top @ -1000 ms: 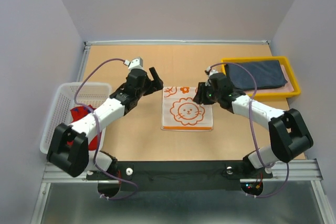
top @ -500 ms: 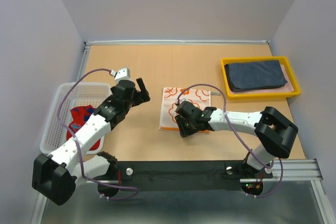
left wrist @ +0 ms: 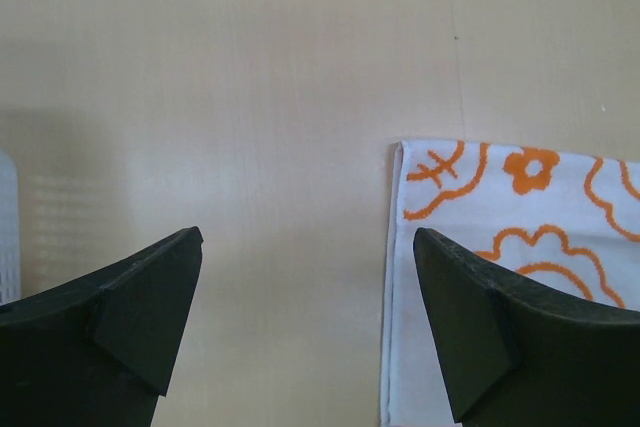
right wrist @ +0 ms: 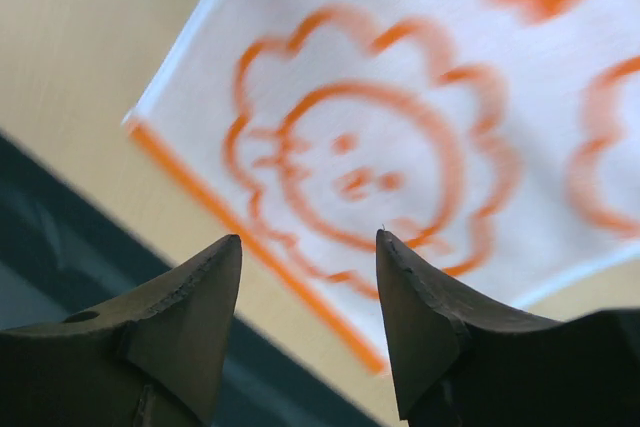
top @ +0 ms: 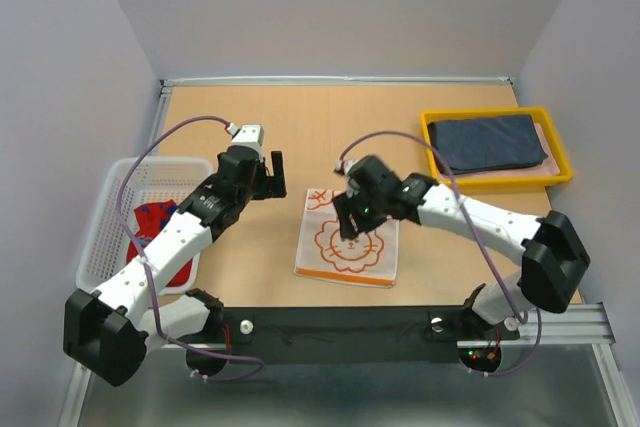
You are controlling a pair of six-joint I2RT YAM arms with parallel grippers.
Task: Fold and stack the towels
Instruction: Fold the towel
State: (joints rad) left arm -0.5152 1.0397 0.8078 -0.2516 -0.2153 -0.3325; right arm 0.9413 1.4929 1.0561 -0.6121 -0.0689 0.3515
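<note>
1. Black fingers of the right gripper (right wrist: pixel 310 247) stood spread with nothing between them. They hung just above the orange towel (right wrist: pixel 400 87), over its lion face.
2. Left gripper (left wrist: pixel 305 237) was spread wide and empty over bare table (left wrist: pixel 250 97). It sat just left of that towel's far left corner.
3. Orange towel lay flat and slightly askew on the table. It was near the front edge, between the two arms.
4. Navy towel (top: pixel 488 143) lay folded in the yellow tray (top: pixel 500 181) at the far right, well apart from both grippers.
5. Red towel (top: pixel 152 219) with blue patches lay crumpled in the white basket (top: pixel 100 237) at the left. The left arm partly hid it.
</note>
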